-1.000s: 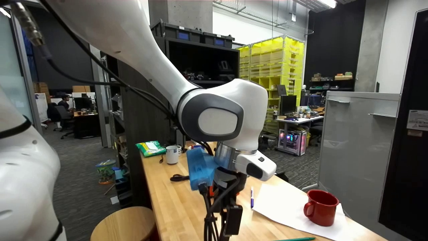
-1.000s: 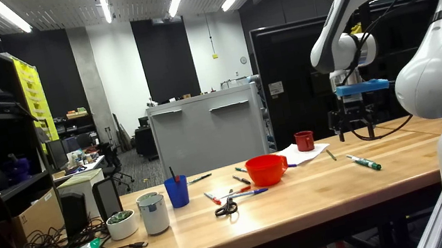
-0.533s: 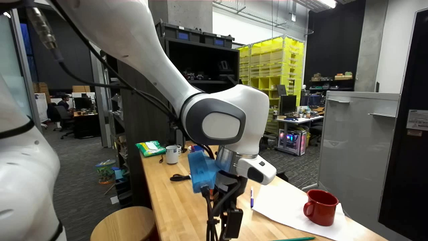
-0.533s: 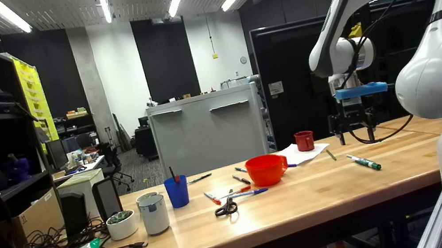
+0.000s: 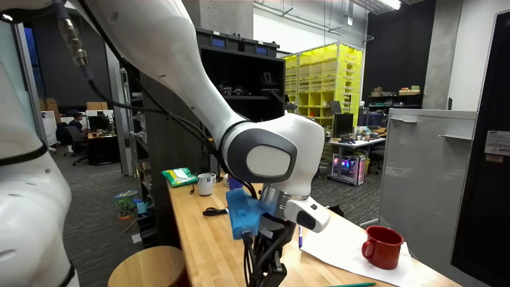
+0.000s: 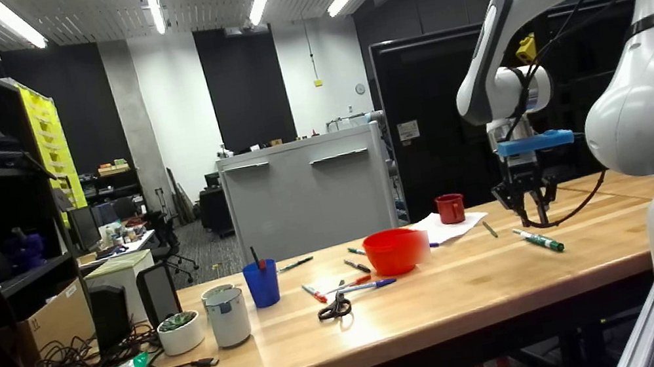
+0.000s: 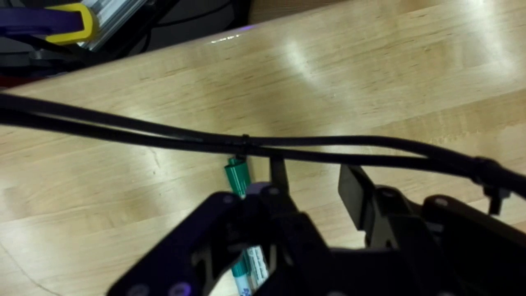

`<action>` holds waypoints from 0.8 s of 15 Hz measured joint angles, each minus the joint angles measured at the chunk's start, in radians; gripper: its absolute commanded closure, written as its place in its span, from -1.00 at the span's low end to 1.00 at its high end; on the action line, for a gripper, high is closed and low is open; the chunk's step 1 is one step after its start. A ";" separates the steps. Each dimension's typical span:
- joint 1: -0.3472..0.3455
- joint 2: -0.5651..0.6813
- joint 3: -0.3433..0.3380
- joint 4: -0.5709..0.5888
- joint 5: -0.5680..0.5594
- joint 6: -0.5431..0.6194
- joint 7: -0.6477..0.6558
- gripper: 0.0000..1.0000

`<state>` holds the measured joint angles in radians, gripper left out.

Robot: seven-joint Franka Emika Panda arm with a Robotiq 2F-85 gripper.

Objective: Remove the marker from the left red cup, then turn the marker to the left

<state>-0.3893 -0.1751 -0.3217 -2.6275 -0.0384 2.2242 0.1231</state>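
The left red cup (image 6: 393, 255), squat and bright red, stands upright on the table in an exterior view. No marker sticks out above its rim; its inside is hidden. Two green-and-white markers (image 6: 539, 239) lie close together on the wood, near the robot's base. Just above the table behind them hangs my gripper (image 6: 534, 220), pointing down. From the wrist view, my gripper (image 7: 314, 176) is partly open, with only bare wood showing between its fingers. A marker's green cap (image 7: 238, 176) shows beside the left finger, outside the jaws; the arm's linkage covers part of its body.
A darker red mug (image 5: 383, 247) stands on white paper (image 5: 334, 243). Pens, scissors (image 6: 335, 305), a blue cup (image 6: 262, 284) and a grey mug (image 6: 228, 317) occupy the table's other half. Black cables (image 7: 328, 148) cross the wrist view in front of the fingertips.
My arm has come down toward the table, bringing the gripper lower. Its fingers have drawn closer together, from wide apart to a narrower gap. The objects on the table have stayed put.
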 measured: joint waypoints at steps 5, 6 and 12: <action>0.003 0.051 -0.001 0.005 0.003 0.038 -0.013 1.00; 0.005 0.062 -0.001 0.008 0.004 0.044 -0.017 1.00; 0.009 0.126 -0.002 0.025 0.043 0.068 -0.042 1.00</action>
<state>-0.3803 -0.0491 -0.3235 -2.6029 0.0044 2.2922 0.0809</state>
